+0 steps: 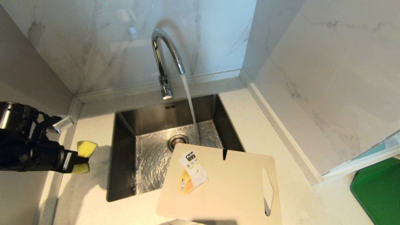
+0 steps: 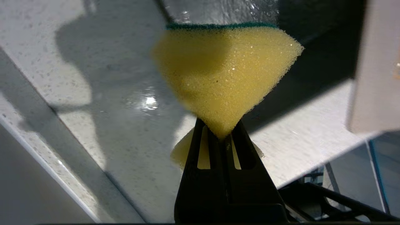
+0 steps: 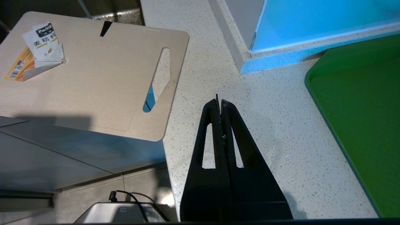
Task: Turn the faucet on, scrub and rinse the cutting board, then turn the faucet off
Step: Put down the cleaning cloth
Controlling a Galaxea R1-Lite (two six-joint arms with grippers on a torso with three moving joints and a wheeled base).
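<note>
Water runs from the chrome faucet [image 1: 165, 53] into the steel sink [image 1: 125, 162]. The pale cutting board [image 1: 231, 187] [image 3: 93, 84], with a white-and-orange label [image 1: 191, 171], lies over the sink's near right corner and juts past the counter's front edge. Over the counter left of the sink, my left gripper [image 1: 82, 159] [image 2: 221, 134] is shut on a yellow sponge [image 1: 86, 148] [image 2: 225, 75] with a green scouring face. The sponge is pinched at its middle and flares out beyond the fingertips. My right gripper [image 3: 219, 101] is shut and empty above the counter, right of the board; it is outside the head view.
A dark green mat [image 1: 379, 187] [image 3: 359, 103] lies on the counter at the far right. Marble walls [image 1: 328, 78] close in the back and right of the sink. A small metal piece [image 1: 62, 123] is mounted on my left arm. The counter's front edge drops to the floor [image 3: 62, 168].
</note>
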